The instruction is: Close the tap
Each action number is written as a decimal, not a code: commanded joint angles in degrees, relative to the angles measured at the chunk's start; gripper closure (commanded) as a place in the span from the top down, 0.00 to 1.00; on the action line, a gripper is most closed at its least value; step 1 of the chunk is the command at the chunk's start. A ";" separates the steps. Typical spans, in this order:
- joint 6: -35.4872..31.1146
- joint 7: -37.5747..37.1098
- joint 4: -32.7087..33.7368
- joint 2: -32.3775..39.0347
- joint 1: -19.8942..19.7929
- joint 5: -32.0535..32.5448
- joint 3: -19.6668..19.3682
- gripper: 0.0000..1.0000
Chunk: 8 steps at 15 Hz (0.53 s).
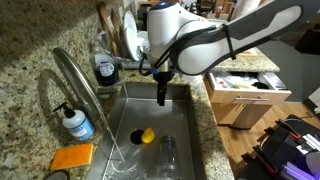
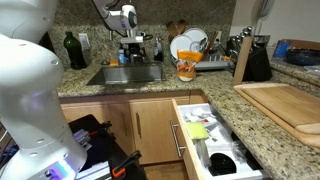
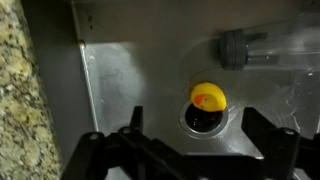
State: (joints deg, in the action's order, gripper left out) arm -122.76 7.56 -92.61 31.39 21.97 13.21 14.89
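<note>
The gripper (image 1: 163,95) hung point-down over the sink (image 1: 182,122). In the wrist view its two dark fingers (image 3: 95,152) stood wide apart with nothing between them, the gripper (image 3: 188,150) open above the steel floor. A small yellow thing (image 3: 208,96) sat on the drain just ahead of the fingers, and a clear container (image 3: 250,48) lay further off. In an exterior view the yellow thing (image 1: 147,135) lay below the gripper.

The tap (image 1: 78,85) rose from the speckled stone counter (image 1: 25,90) at the side of the sink, its thick grey spout arching high, well apart from the gripper. A soap bottle (image 1: 75,123) of blue liquid stood just beside its base, with an orange sponge (image 1: 72,157) near that. A drawer (image 1: 245,85) stood open past the sink.
</note>
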 commanded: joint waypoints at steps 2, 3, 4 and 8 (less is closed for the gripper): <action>0.60 8.64 9.50 6.01 2.09 2.22 0.19 1.00; 0.23 6.00 6.10 3.68 1.78 0.86 -0.12 1.00; 0.26 6.82 7.35 4.52 2.10 1.01 -0.09 1.00; 2.84 4.13 9.26 6.26 2.51 1.07 -1.52 1.00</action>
State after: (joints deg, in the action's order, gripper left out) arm -122.32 14.35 -84.38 36.65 24.15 14.34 14.83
